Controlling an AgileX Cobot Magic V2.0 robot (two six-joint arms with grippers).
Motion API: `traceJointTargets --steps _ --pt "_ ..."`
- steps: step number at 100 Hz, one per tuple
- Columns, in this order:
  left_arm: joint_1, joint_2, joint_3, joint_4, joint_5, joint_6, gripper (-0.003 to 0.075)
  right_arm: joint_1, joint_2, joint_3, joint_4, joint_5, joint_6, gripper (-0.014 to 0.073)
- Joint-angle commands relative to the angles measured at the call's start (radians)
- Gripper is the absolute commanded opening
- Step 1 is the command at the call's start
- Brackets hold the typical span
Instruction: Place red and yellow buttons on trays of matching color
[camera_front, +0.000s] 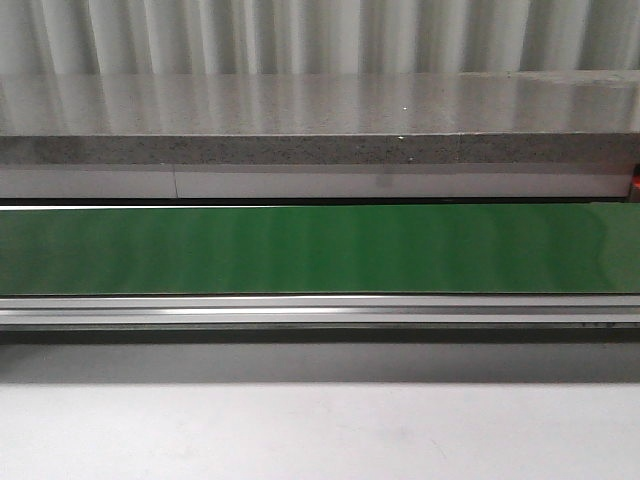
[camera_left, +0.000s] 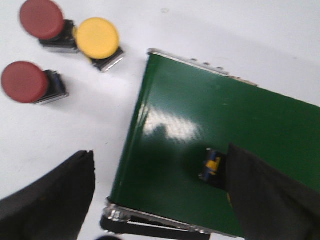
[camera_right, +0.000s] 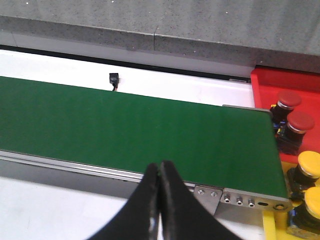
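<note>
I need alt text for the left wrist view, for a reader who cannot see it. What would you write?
Two red buttons and one yellow button lie on a white table beside the end of a green conveyor belt. The left gripper is open, and a small button part sits on the belt beside one dark finger.

Even bright light, belt (camera_left: 210, 135) glare, slight blur.
</note>
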Motion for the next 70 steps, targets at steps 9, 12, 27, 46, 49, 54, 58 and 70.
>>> traceJointTargets --steps 9,12,27,46,49,54,58,70 --pt "0.107 -0.014 -0.020 0.004 0.018 0.002 0.0514 0.001 0.008 -0.024 0.004 -0.067 -0.009 -0.0066" --pt "0.124 0.000 -0.020 0.004 0.032 0.002 0.0514 0.001 0.008 -0.024 0.004 -0.067 -0.009 -0.0066" --pt "0.179 0.095 -0.020 0.000 0.038 0.002 0.0514 0.001 0.008 -0.024 0.004 -0.067 -0.009 -0.0066" --pt "0.180 0.200 -0.033 0.000 -0.030 0.002 0.0514 0.001 0.008 -0.024 0.004 -0.067 -0.009 -0.0066" --pt "0.180 0.212 -0.033 0.000 -0.040 0.002 0.0514 0.001 0.008 -0.024 0.004 -0.067 -0.009 -0.0066" --pt "0.182 0.231 -0.033 0.000 -0.063 -0.001 0.0514 0.001 0.008 -0.024 0.004 -0.067 -0.009 -0.0066" --pt "0.182 0.247 -0.033 0.000 -0.079 -0.006 0.0514 0.001 0.008 -0.024 0.004 -0.067 -0.009 -0.0066" --pt "0.182 0.294 -0.033 0.003 -0.141 -0.006 0.0514 0.001 0.008 -0.024 0.004 -0.066 -0.009 -0.0066"
